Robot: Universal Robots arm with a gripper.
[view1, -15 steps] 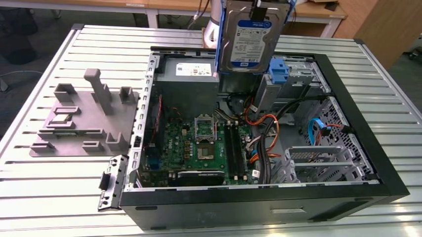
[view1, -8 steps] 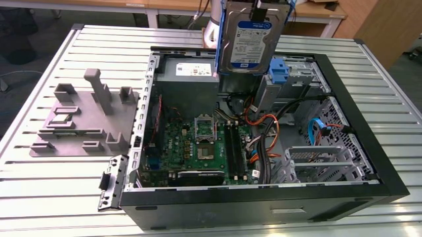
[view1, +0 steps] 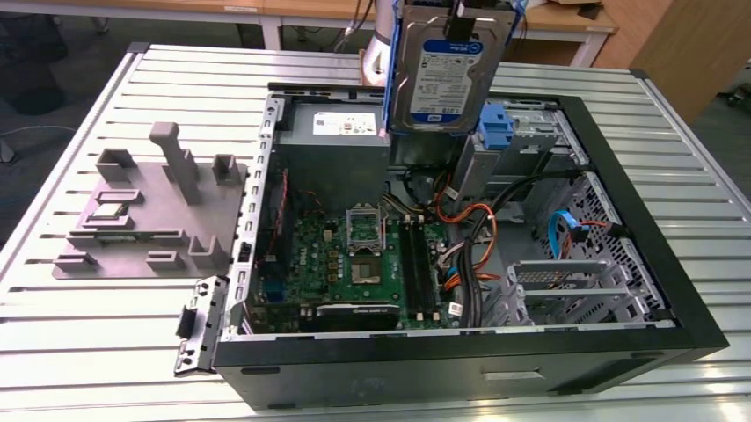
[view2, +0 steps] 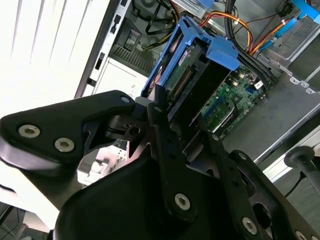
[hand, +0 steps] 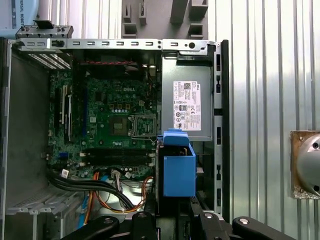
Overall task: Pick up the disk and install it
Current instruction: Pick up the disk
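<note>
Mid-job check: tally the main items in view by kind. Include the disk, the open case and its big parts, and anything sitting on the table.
disk: 1
computer case: 1
motherboard: 1
power supply: 1
grey fixture block: 1
Total: 5

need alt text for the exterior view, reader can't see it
The gripper holds the disk upright, label facing the camera, over an open computer case lying on a slatted metal table. Inside the case are a green motherboard, a grey power supply and loose cables; a grey moulded fixture sits on the table at the exterior view's left.
</note>
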